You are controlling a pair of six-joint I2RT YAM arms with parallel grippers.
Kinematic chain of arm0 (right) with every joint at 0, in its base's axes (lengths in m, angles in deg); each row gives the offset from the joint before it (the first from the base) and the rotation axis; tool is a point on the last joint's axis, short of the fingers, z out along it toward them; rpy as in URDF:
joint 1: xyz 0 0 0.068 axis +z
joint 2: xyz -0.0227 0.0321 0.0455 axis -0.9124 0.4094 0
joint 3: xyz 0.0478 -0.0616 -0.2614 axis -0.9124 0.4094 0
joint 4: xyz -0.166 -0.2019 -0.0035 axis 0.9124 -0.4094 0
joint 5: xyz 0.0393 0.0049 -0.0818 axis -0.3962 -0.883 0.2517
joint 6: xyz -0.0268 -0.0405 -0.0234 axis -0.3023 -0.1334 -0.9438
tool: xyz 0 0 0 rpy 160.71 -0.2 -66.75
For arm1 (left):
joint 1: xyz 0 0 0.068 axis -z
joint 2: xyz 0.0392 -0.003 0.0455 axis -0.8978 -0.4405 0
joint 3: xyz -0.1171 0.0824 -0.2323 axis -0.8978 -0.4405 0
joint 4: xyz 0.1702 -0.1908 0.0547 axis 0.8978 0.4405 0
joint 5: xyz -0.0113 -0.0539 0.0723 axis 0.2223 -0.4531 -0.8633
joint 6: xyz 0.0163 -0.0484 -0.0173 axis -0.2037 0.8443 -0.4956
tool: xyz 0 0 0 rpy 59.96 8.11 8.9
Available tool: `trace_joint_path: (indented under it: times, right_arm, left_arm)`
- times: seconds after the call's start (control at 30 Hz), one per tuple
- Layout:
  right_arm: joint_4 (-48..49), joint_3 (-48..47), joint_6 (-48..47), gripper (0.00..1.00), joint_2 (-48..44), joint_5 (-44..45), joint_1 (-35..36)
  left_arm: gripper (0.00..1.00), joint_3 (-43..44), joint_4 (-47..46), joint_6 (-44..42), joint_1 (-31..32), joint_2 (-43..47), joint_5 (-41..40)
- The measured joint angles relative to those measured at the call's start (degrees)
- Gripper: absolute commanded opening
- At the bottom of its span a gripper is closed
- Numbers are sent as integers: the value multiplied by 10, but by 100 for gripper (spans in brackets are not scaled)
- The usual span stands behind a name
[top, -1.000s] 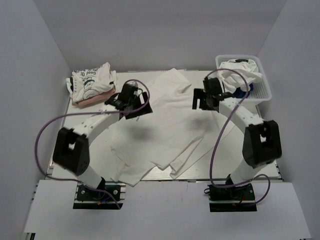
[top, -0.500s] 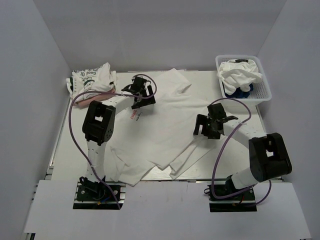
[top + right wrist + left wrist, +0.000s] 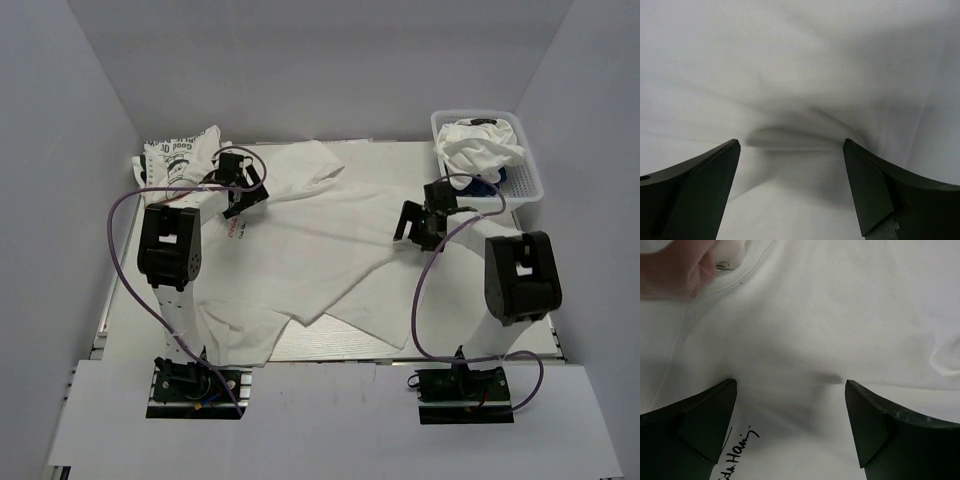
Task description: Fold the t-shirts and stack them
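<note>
One large white t-shirt (image 3: 320,250) lies spread over the surface (image 3: 125,290), soft and rumpled, its near hem lying in overlapping flaps. Both end effectors hang low over it, fingers wide apart. The left end effector (image 3: 790,390) is at its far-left part beside black handwritten script (image 3: 737,452) (perhaps "Haring"). The right end effector (image 3: 790,145) is near its right edge, over a puckered ridge. Left of the shirt sits a folded stack (image 3: 180,165), white with dark "GOOD" lettering over pinkish cloth. To the shirt's far right, a white lattice basket (image 3: 527,175) holds crumpled white and blue cloth (image 3: 480,150).
</note>
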State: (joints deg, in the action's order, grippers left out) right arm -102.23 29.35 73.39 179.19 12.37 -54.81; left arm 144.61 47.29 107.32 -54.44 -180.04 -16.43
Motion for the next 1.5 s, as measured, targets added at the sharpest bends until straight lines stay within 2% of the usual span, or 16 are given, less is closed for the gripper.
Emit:
trace_joint_path:
  times: [0.3,0.47,0.6,0.77,0.87,0.97,1.27,1.5]
  right_arm:
    - [-57,-255,-63,90,189,72,-3]
    - [-105,-300,-91,90,189,104,5]
    - [-118,-238,-98,90,105,106,31]
    - [-96,-69,-83,90,-57,61,95]
    - [-73,37,-67,90,-100,25,122]
    - [-55,104,-49,90,-115,19,122]
    - [-22,107,-10,90,-102,56,73]
    - [-29,39,-3,90,-39,67,4]
  left_arm:
    - [100,-4,18,-50,6,10,18]
    - [100,-4,59,-64,12,37,22]
    - [100,-29,65,-64,14,95,32]
    - [100,-124,55,-49,17,203,47]
    - [100,-204,40,-40,20,258,59]
    - [100,-256,39,-32,22,269,74]
    - [100,-272,18,-24,24,228,83]
    - [100,-167,17,-26,24,132,85]
